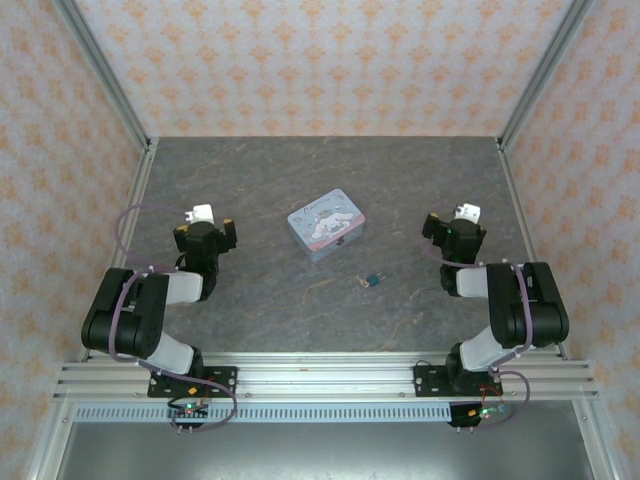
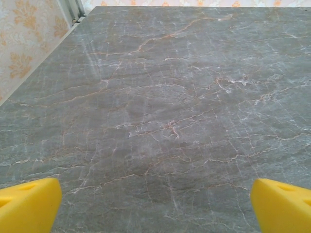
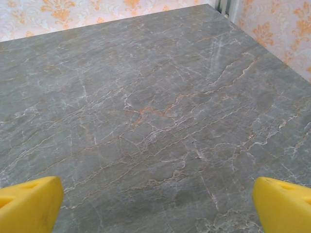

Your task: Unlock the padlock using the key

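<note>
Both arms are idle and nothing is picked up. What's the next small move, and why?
Probably swing the right gripper inward and back toward the padlock, lying on the table just nearer the arms than the tin, with the key beside it. Both grippers are open and empty, the left gripper sits farther off, and the right wrist camera faces bare table.

One grey table [image 1: 250,300] holds one teal padlock [image 1: 376,279], one small key [image 1: 359,281] and one pastel-blue tin [image 1: 326,224] near its middle, with two robot arms at the near edge, a left arm [image 1: 150,310] and a right arm [image 1: 512,305].
</note>
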